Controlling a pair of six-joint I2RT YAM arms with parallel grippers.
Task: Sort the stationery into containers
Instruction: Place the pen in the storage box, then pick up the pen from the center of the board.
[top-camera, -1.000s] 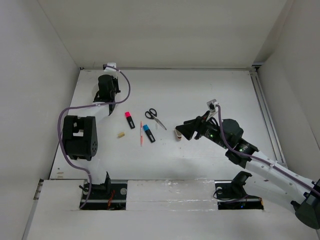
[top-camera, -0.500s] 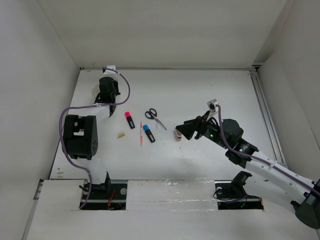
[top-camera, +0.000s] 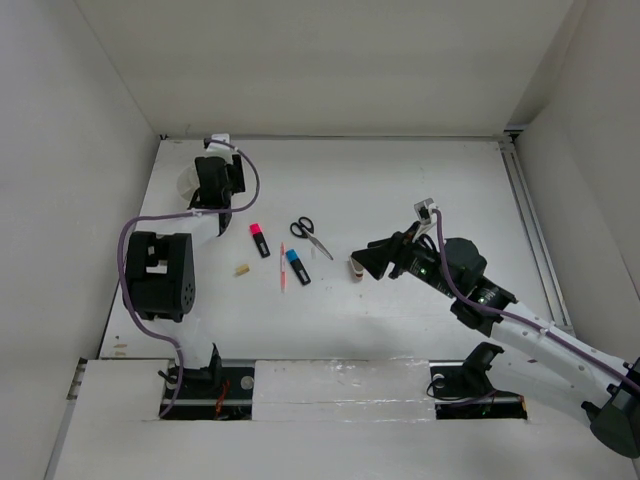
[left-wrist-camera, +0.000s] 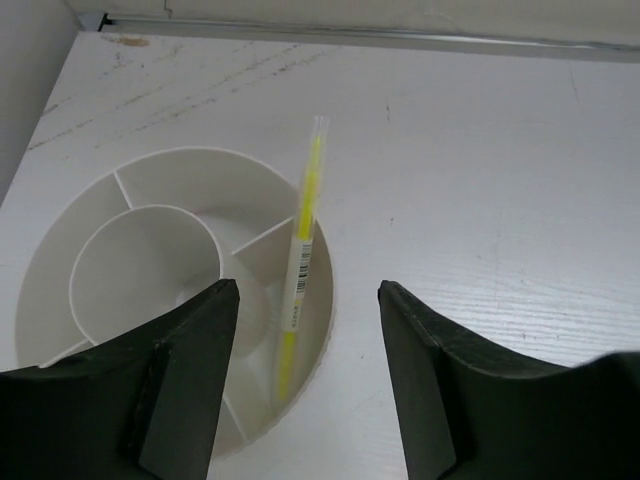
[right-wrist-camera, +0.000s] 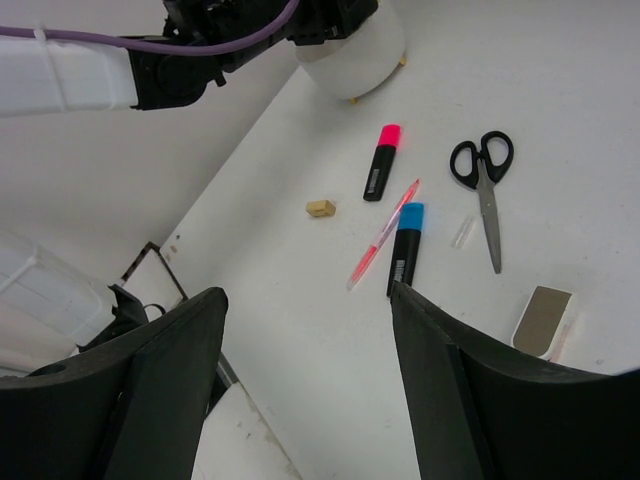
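The white divided tub (left-wrist-camera: 60, 230) sits at the back left of the table (top-camera: 188, 182). A yellow pencil (left-wrist-camera: 300, 255) leans in one outer compartment, its tip over the rim. My left gripper (left-wrist-camera: 308, 290) hovers open just above it, touching nothing. On the table lie a pink highlighter (right-wrist-camera: 381, 161), a blue highlighter (right-wrist-camera: 404, 247), a pink pencil (right-wrist-camera: 383, 234), black scissors (right-wrist-camera: 483, 180), a beige eraser (right-wrist-camera: 320, 208) and a tan-grey block (right-wrist-camera: 543, 320). My right gripper (right-wrist-camera: 308, 295) hangs open and empty above the table, to the right of the block (top-camera: 356, 266).
A small clear cap (right-wrist-camera: 462, 232) lies beside the scissors. White walls enclose the table on the left, back and right. A metal rail (top-camera: 528, 230) runs along the right edge.
My left gripper has opened and let go of the yellow pencil, which now rests in the tub. The right arm has not moved.
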